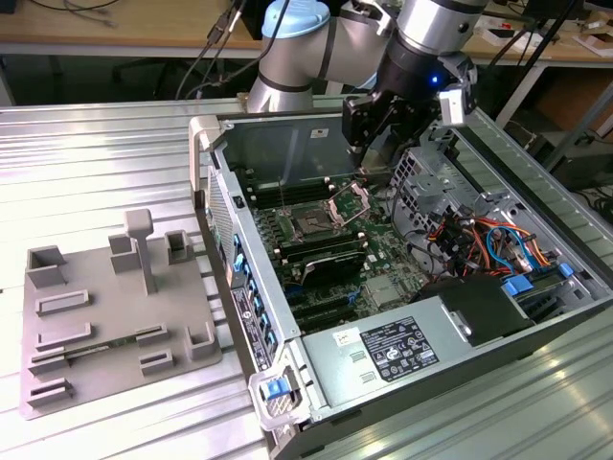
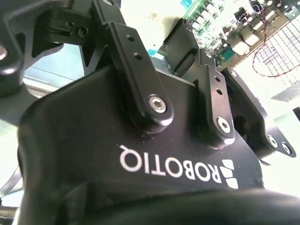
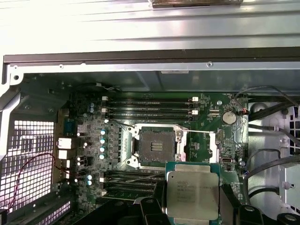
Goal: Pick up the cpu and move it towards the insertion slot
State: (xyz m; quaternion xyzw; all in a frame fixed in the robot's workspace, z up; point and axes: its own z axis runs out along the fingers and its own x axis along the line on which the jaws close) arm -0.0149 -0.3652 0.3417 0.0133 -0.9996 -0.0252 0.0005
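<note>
**One chip in the gripper, one socket open below**

Ribbed metal table carries two things in the exterior view: an open computer case lying on its side, and, on the exterior view's left, one grey plastic fixture plate with raised blocks.

One arm reaches in over the far wall of the case. Its single gripper hangs above the motherboard, over the far end of the insertion slot, whose retention plate stands tipped up.

From the exterior view the gripper's load cannot be made out. The first wrist view supplies it: one cpu, silvery top facing the camera with a green rim around it, sits clamped between the black fingers at its edges. It is held in the air, off the board, with the one insertion slot just beyond it, dark-centred and uncovered. Four long memory slots run in a bank past the socket, with further slots on its nearer side, partly hidden by the chip.

The second wrist view gives the gripper's black body and linkage bars from close behind, with a strip of board connectors past them.
</note>
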